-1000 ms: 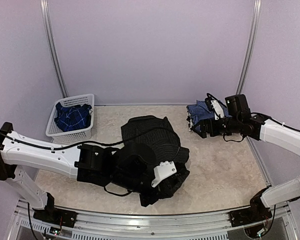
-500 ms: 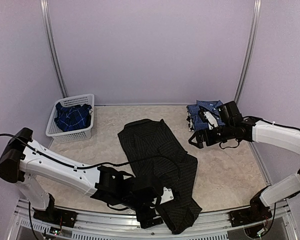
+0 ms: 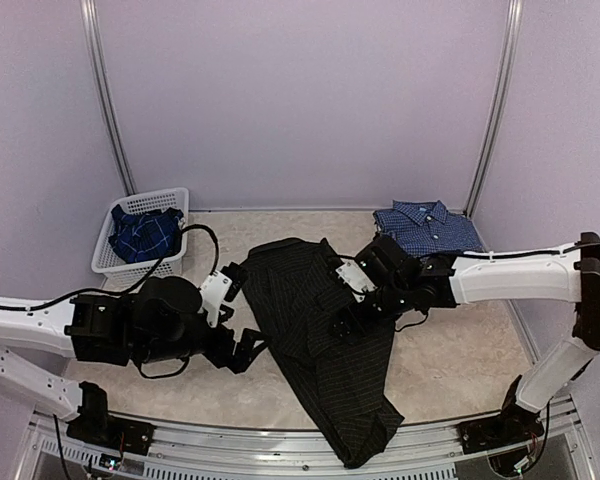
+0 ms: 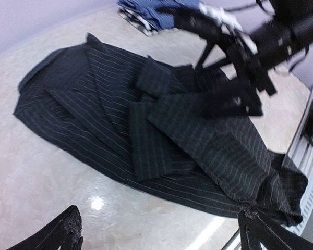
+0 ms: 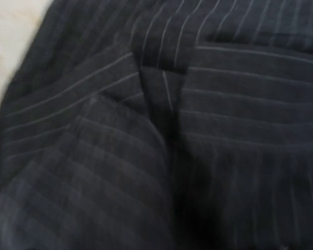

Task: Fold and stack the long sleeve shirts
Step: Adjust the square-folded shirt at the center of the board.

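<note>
The black pinstriped shirt lies spread lengthwise on the table, its hem end reaching the near edge, with loose folds near its middle. My left gripper hovers open just left of it, and its fingertips frame bare table. My right gripper is low over the shirt's middle, fingers spread, nothing held. Its own view is filled with pinstriped cloth, and its fingers do not show there. A folded blue-and-white checked shirt lies at the back right. The darker blue plaid shirt is bunched in the basket.
The white lattice basket stands at the back left by the wall. A metal rail runs along the table's near edge, and the black shirt's end hangs over it. Purple walls close in the back and both sides.
My left gripper opened, let go of the black shirt and drew back left. The shirt went from a bunched heap to lying spread. My right arm swung from the checked shirt to over the black one.
</note>
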### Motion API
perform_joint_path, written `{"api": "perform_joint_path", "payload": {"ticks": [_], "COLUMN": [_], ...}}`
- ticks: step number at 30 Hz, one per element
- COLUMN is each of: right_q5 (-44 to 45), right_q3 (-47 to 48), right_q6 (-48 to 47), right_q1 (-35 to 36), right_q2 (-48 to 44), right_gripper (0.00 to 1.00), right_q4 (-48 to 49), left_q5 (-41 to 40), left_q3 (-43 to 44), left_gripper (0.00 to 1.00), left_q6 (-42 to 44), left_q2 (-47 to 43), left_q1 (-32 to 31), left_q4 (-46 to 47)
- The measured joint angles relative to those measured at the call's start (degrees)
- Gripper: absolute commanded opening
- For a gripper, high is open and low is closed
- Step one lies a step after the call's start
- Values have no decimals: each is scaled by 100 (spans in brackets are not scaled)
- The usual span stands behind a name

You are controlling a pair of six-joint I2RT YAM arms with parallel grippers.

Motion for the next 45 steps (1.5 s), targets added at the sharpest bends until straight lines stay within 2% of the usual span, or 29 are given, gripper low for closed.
{"api": "perform_joint_path", "payload": {"ticks": [4, 6, 11, 12, 14, 15, 23, 29, 32, 35, 38, 40, 42, 45], "right_q5": [638, 925, 1438, 1491, 1552, 1585, 2083, 2415, 2441, 2367, 2133, 1974, 1882, 1838], "right_q3": [879, 1421, 2146, 2144, 2127, 2122, 1467, 365, -98, -592, -1167, -1550, -1779, -1836], "right_q6": [-20, -46, -13, -24, 28, 46, 737, 1884, 2522, 3235, 3871, 4306, 4682, 5018], "right_q1": [448, 645, 916, 938, 949, 949, 946, 868, 820, 789, 787, 789, 793, 804], "right_q2": [1054, 1554, 2273, 2282, 2247, 2212, 1261, -81, -719, -1445, -2234, -2765, -3217, -3779], "right_gripper": [93, 84, 43, 32, 2, 0, 0, 0, 13, 30, 52, 71, 77, 77], "right_q4": [-345, -595, -1123, -1217, -1419, -1493, -2011, -2702, -3064, -3368, -3510, -3652, -3834, -3998], "left_q5": [-603, -750, -719, -678, -597, -564, -208, 127, 278, 481, 726, 920, 1082, 1362], "left_q3": [-369, -542, -809, -817, -817, -815, -640, -461, -286, -129, 9, 114, 195, 289], "left_gripper": [99, 99, 99, 99, 99, 99, 99, 99, 99, 99, 99, 99, 99, 99], "left_q6": [-503, -638, -769, -778, -765, -752, -463, -225, -94, 42, 138, 210, 251, 299], "left_q2": [-1189, -1657, -2190, -2190, -2090, -2002, -848, -153, 254, 684, 1069, 1370, 1622, 1987], "left_q1": [435, 723, 1316, 1384, 1462, 1471, 1480, 1480, 1480, 1480, 1480, 1480, 1480, 1480], "left_q4": [-15, 17, 13, 17, 28, 42, 118, 459, 629, 809, 946, 1067, 1161, 1349]}}
